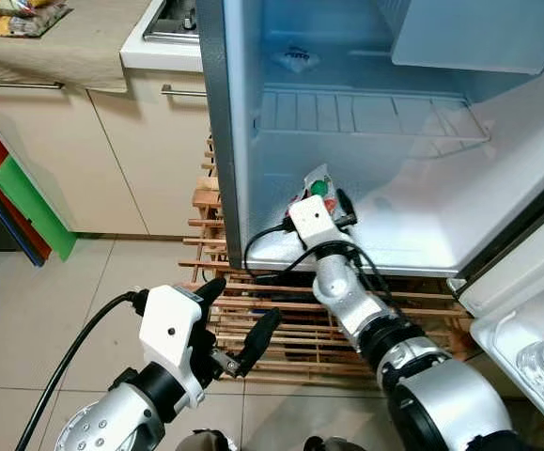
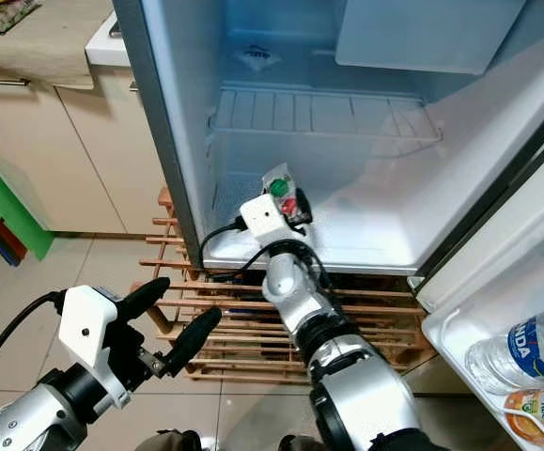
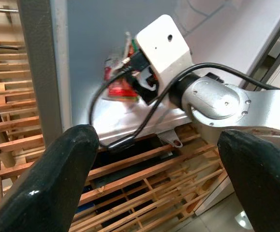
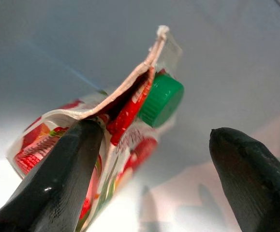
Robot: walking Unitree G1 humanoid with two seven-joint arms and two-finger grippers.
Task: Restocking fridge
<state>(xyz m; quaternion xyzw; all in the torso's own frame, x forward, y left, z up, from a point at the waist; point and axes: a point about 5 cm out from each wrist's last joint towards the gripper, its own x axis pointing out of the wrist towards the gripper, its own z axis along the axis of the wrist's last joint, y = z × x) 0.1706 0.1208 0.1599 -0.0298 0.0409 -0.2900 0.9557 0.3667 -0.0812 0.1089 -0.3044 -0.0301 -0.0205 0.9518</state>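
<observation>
Juice carton on fridge floor, 12 o'clock of right pincer | fingers spread, one touching | likely light, crushable; grip mid-body below green cap | left pincer spread, idle.

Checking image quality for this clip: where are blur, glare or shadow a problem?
Eye views: sharp, fridge interior evenly lit. Left wrist view: juice carton motion-blurred; near black fingers soft. Right wrist view: carton crisp around its green cap, fingers out of focus, their shadows on the floor.
</observation>
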